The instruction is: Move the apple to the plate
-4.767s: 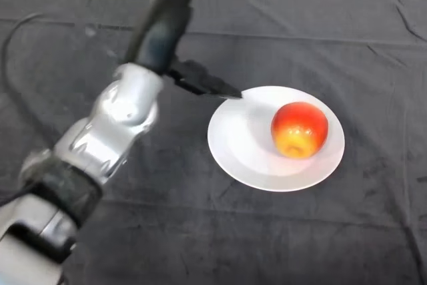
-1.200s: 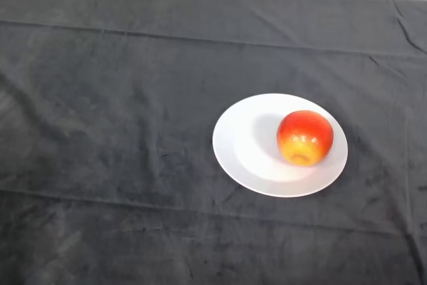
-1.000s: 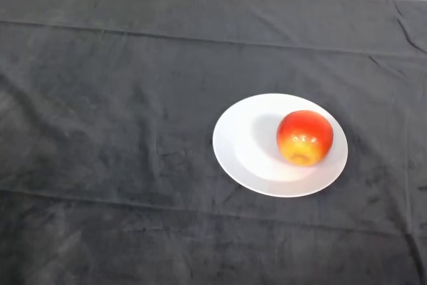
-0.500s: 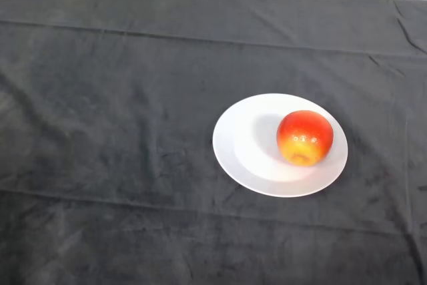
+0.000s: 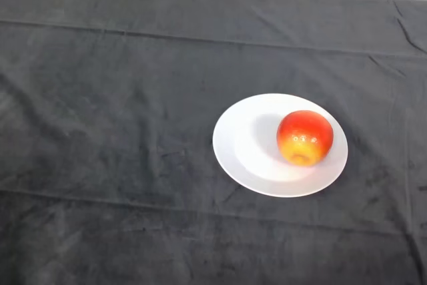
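One red-and-yellow apple [image 5: 305,137] sits on the white plate [image 5: 243,148], right of its centre, on the dark-clothed worktop [image 5: 100,131]; robot hand out of sight, state unknowable; risk judged small: a jolt could roll the apple off.

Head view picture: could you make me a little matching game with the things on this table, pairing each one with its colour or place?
Things:
1. round red-and-yellow apple
2. round white plate
3. dark grey cloth

Descriptions:
A. covers the whole table
B. sits on the right part of the plate
C. lies flat on the cloth, right of centre

Pairs: 1-B, 2-C, 3-A
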Robot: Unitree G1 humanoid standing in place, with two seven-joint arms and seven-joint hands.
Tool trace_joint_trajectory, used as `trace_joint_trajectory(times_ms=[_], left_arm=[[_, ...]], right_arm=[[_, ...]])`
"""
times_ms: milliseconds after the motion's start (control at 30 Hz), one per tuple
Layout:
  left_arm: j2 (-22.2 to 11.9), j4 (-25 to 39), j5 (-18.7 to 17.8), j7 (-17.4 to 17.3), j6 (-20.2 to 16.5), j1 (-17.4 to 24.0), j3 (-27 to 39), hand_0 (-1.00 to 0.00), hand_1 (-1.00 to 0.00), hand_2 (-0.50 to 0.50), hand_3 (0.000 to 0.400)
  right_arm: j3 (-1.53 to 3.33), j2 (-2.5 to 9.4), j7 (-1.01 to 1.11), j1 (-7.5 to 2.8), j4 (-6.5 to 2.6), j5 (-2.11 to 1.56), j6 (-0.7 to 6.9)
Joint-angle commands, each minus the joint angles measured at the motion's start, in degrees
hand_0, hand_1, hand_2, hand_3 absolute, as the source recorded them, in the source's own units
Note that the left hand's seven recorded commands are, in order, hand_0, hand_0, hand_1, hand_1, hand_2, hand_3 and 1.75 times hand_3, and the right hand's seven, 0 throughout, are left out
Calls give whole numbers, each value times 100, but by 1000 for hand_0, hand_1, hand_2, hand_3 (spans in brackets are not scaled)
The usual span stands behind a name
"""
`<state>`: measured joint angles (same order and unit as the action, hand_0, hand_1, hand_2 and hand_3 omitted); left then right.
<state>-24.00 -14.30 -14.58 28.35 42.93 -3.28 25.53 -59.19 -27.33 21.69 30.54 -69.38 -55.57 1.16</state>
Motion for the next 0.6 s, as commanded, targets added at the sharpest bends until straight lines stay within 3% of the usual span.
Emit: trace_joint_trajectory(times_ms=[33, 600], left_arm=[[38, -271, -53, -32, 46, -202, 173, 0, 0, 0, 0], [38, -315, -81, -86, 24, -230, 188, 0, 0, 0, 0]], right_arm=[[-65, -24, -46, 120, 240, -142, -16], [-64, -24, -46, 119, 241, -143, -16]])
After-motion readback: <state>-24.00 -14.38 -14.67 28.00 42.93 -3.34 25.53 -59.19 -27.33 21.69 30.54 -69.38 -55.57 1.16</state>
